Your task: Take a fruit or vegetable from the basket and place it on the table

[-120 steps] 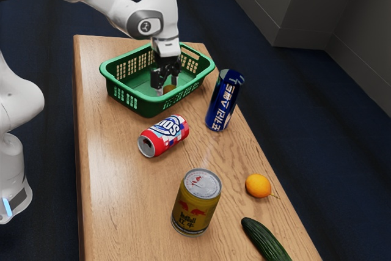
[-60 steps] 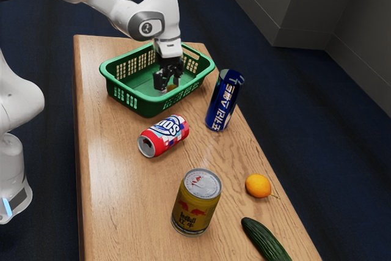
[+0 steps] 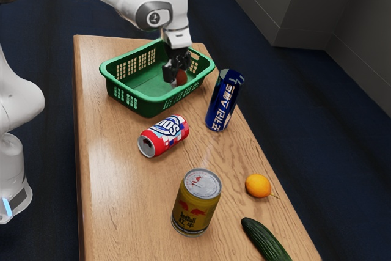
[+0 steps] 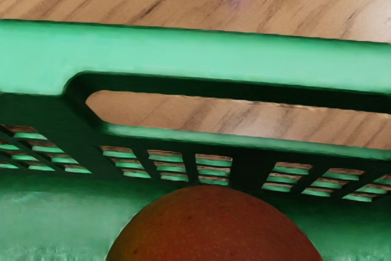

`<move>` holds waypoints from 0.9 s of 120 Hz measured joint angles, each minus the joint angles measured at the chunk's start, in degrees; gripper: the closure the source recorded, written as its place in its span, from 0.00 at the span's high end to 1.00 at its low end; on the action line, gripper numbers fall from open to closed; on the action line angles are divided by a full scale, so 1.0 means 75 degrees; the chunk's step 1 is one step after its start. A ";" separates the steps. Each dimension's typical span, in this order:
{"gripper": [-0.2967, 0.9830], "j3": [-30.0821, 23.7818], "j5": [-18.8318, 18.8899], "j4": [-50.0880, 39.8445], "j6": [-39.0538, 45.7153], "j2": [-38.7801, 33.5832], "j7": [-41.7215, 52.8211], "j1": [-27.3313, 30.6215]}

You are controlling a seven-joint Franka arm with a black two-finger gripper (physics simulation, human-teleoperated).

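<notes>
The gripper (image 3: 177, 76) is clamped on a reddish fruit (image 3: 182, 78), inside the green basket (image 3: 145, 107), near the wall with the handle slot. That wall and its rim stand in the way. Outside, a tall blue can (image 3: 224, 101) stands near the basket; a red soda can (image 3: 164, 136) lies near it too. Well apart are a gold can (image 3: 196, 202), an orange fruit (image 3: 258, 186) and a cucumber (image 3: 265, 240).

Red can (image 3: 164, 136) lying; gold can (image 3: 196, 205), blue can (image 3: 223, 103) standing.

A wooden table (image 3: 122, 187) bears a basket (image 3: 145, 107), three cans (image 3: 166, 136), orange fruit (image 3: 258, 186) and cucumber (image 3: 266, 240).
</notes>
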 joint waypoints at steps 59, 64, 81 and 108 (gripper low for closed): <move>0.36 -0.1238 -0.0509 0.4061 -0.5186 0.0632 -0.0457 0.0328; 0.36 -0.1468 -0.0502 0.4338 -0.5517 0.0620 -0.0537 0.0326; 0.36 -0.2422 -0.0490 0.4836 -0.6246 0.0562 -0.0834 0.0312; 0.36 -0.3443 -0.0519 0.4780 -0.6121 0.0633 -0.1288 -0.0275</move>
